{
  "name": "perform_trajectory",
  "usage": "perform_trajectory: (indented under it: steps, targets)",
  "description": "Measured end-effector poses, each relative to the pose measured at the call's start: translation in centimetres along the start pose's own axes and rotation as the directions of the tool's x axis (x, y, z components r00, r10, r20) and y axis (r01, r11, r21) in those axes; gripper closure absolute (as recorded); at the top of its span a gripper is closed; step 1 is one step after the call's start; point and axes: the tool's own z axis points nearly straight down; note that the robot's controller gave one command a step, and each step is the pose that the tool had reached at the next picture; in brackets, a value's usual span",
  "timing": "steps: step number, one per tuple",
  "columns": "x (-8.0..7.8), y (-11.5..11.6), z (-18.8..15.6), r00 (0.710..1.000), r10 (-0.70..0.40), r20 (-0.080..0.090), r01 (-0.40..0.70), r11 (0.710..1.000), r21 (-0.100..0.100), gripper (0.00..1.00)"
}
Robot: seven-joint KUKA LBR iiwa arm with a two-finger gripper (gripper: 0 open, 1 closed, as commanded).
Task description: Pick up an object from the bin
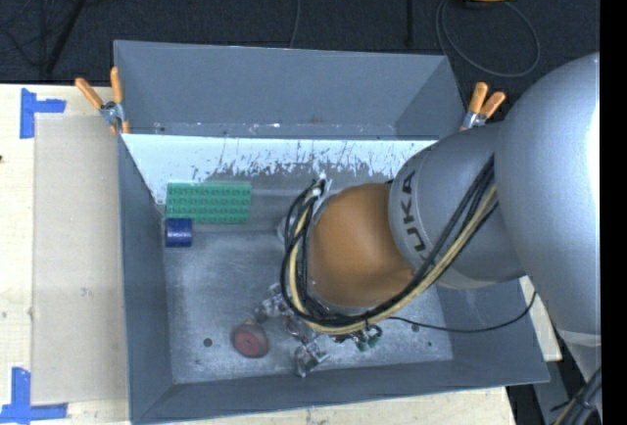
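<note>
Arm (pixel 549 188) comes in from the right and covers most of the right half of the bin (pixel 284 90). Its orange cover (pixel 358 247) and black-and-yellow cables (pixel 294 257) hide the floor under them. Gripper (pixel 302 340) is low over the near middle of the floor, mostly tucked under the cover, with only bits of metal showing. Can't tell whether it is spread or closed, or whether anything is in it. Nearest thing is a small brownish-red disc (pixel 252 342), flat on the floor just left of the gripper, close to the near wall and seemingly apart from the gripper. Small green bit (pixel 367 339) right of the gripper, half hidden under the cables, too unclear to identify. Far left: green studded plate (pixel 208 202) against the far wall, with a blue block (pixel 178 233) just beside its near left corner.
</note>
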Motion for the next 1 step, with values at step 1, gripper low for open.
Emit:
perform_trajectory:
  steps: [1]
  targets:
    - [-3.52, 2.83, 0.25, 1.000, -0.014, -0.017, 0.014, 1.000, -0.004, 0.00]
